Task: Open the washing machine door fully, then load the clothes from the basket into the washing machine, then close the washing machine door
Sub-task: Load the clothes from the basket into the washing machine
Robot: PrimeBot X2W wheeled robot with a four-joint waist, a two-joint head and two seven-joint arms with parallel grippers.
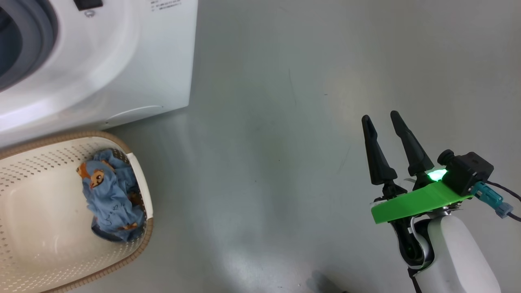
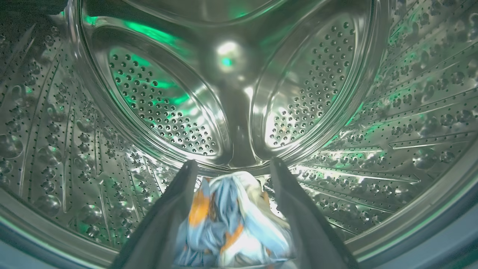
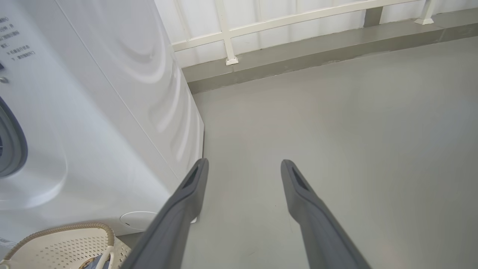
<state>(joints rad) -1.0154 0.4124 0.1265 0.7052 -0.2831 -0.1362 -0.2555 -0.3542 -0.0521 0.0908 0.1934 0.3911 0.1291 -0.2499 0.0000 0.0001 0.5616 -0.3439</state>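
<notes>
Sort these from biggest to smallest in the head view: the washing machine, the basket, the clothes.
1. Washing machine and basket: about alike, both cut off by the picture's edge, so unranked.
2. Clothes, clearly smallest.

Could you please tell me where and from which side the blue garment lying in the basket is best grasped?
Pinch the raised, bunched folds at the top of the blue garment, coming straight down from above. It lies crumpled against one end wall of the basket, whose sides block a sideways approach, so a high fold is probably the surest hold.
</notes>
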